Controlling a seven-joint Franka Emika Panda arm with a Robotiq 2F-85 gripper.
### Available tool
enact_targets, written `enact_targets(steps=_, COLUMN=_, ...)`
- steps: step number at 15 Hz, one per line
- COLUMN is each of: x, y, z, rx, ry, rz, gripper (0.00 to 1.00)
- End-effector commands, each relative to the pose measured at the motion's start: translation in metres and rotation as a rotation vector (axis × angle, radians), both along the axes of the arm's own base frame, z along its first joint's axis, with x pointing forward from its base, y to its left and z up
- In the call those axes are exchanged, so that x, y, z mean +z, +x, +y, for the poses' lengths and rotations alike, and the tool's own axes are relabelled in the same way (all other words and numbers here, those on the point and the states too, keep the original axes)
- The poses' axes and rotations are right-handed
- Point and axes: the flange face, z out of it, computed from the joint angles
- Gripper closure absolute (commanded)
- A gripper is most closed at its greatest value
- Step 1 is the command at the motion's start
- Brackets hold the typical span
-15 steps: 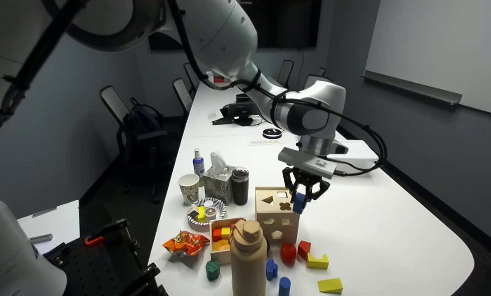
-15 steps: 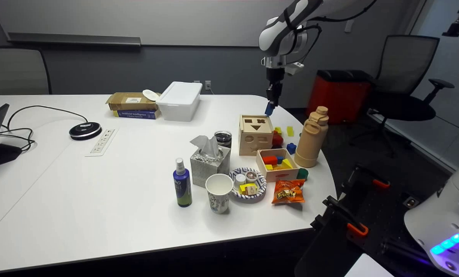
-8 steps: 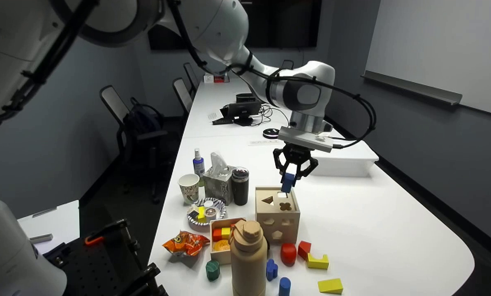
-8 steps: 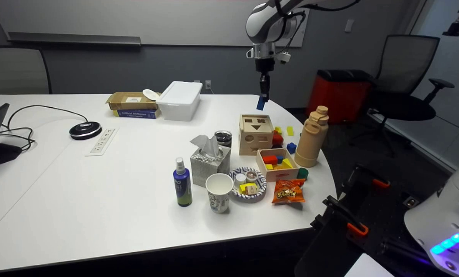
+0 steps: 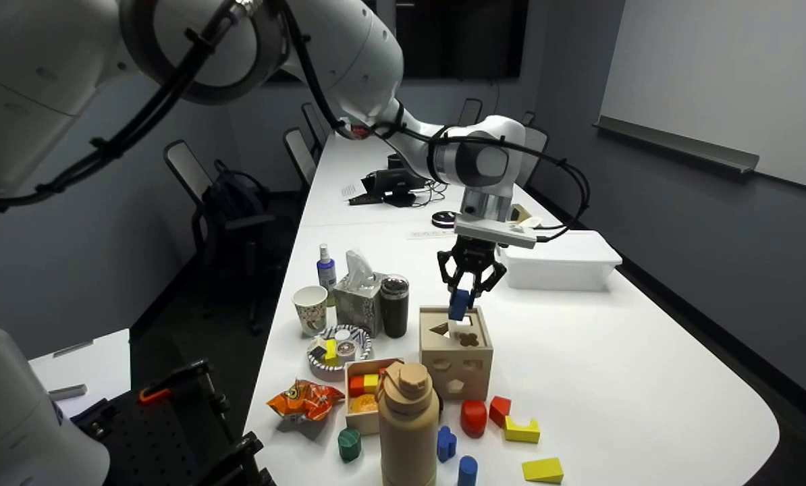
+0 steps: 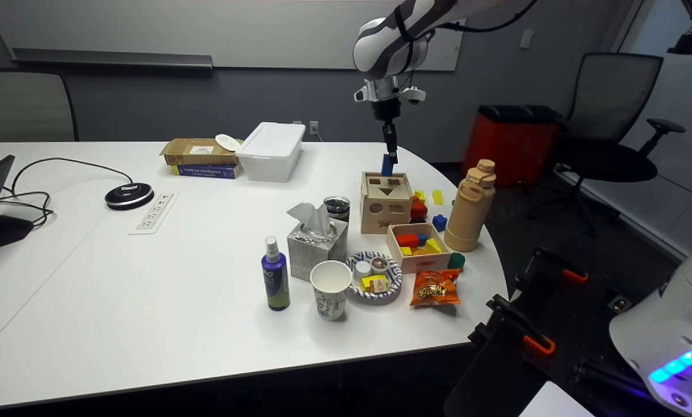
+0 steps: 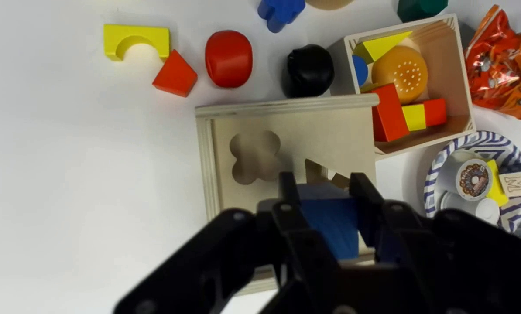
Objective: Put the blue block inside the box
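Observation:
The box is a light wooden cube (image 5: 455, 361) with cut-out holes; it also shows in an exterior view (image 6: 384, 208) and in the wrist view (image 7: 330, 131). The blue block is held upright, slightly tilted, just above the box's top; it shows in both exterior views (image 5: 459, 308) (image 6: 387, 165) and in the wrist view (image 7: 332, 226). My gripper (image 5: 464, 293) is shut on the block from two sides; its fingers show in the wrist view (image 7: 323, 183). In the wrist view the square top hole is hidden beneath them. I cannot tell whether the block touches the box.
A tan bottle (image 5: 408, 425) and a small wooden tray of blocks (image 6: 418, 263) stand near the box. Loose blocks lie around it, including a red one (image 7: 228, 59) and a blue cylinder (image 5: 467, 470). A dark tumbler (image 5: 394, 307) and tissue box (image 6: 317, 249) are beside it.
My gripper has carried the blue block from the side of the box to over its top, across the square hole's area, and has lowered slightly in the last half second.

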Motion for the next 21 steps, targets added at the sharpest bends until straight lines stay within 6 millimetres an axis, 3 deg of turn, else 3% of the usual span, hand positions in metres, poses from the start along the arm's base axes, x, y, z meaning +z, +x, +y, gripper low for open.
enact_targets(steps=1, x=-0.002, y=0.012, z=-0.003, rx=0.071, ry=-0.050, rz=0.025, gripper=0.91)
enact_targets(steps=11, x=-0.016, y=0.027, z=-0.009, rx=0.060, ry=-0.083, rz=-0.004, gripper=0.91)
enact_targets(steps=21, x=-0.019, y=0.039, z=0.019, rx=0.068, ry=-0.076, rz=-0.018, gripper=0.91)
